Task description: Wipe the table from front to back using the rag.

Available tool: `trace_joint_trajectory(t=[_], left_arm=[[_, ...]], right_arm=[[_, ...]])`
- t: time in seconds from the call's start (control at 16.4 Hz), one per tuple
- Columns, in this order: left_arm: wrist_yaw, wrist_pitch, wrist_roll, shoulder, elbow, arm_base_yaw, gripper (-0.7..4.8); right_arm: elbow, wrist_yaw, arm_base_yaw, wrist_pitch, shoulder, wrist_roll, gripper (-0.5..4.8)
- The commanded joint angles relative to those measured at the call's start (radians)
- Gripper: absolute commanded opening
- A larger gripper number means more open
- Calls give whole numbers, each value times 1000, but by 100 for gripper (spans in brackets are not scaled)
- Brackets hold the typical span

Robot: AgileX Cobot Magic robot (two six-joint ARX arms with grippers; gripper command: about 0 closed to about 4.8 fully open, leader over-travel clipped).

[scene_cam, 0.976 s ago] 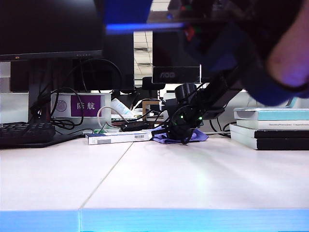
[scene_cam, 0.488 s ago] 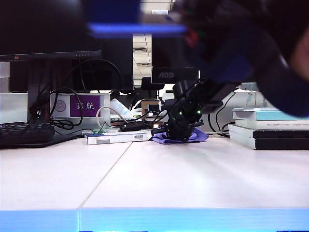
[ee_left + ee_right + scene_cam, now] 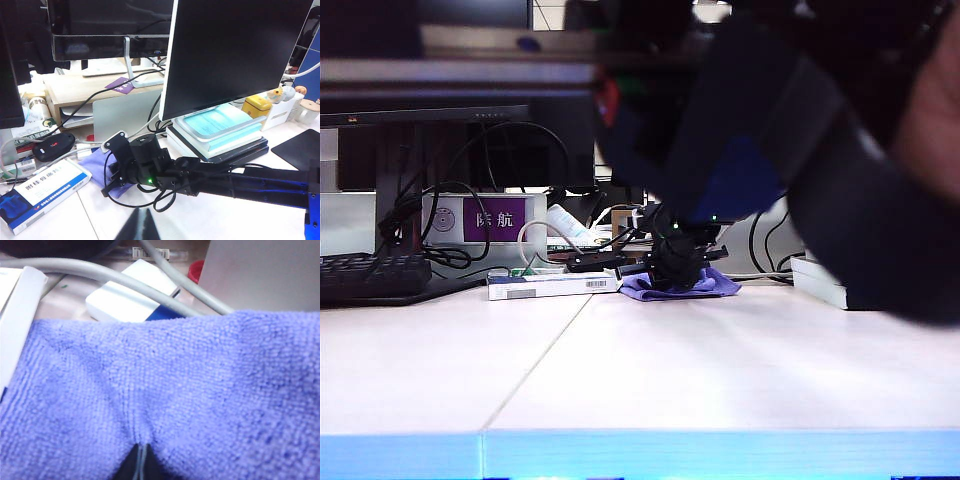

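The table [image 3: 720,370] is the largest item: a pale top with a seam line and a light blue front edge, bare across its near and middle area. At its far edge stand monitors, a keyboard [image 3: 370,275], a flat white box [image 3: 552,287] and a stack of books [image 3: 220,132].

The right arm reaches the full depth of the table to that far edge. Its right gripper [image 3: 677,268] sits on the rag [image 3: 682,286], between the white box and the book stack. In the right wrist view the rag [image 3: 170,390] fills the frame and puckers into a crease at the closed fingertips [image 3: 140,465]: the jaws are pinched tight on a fold of the cloth.

The left gripper [image 3: 140,225] hangs above the table nearer the front, well apart from the rag, with its tips close together and nothing between them; they are fully closed. The left wrist view shows the rag [image 3: 97,165] bunched under the right gripper [image 3: 115,172], beside the white box [image 3: 42,192].

Governing relation: the rag lies directly at the right gripper, at the back limit of the table, with clutter just behind it. The stroke appears to be at its far end. Judged from this, any further pass requires carrying the rag back toward the blue front edge; the right arm is the nearer one.
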Motion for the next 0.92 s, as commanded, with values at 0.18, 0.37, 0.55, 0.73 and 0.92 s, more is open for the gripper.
trace_joint_trajectory(t=[0.18, 0.37, 0.55, 0.73, 0.92], left_arm=[[6, 4, 1, -2, 5, 0, -5], [6, 5, 1, -2, 5, 0, -5], [6, 6, 1, -2, 5, 0, -5], [6, 14, 1, -2, 5, 0, -5], [6, 21, 1, -3, 5, 0, -5]], right_arm=[[-11, -18, 5, 1, 14, 22, -6], [-11, -16, 5, -156, -6, 39, -6], [-11, -16, 5, -275, -27, 39, -6], [-11, -17, 6, -402, -45, 41, -6], [-11, -20, 6, -490, -59, 58, -6]])
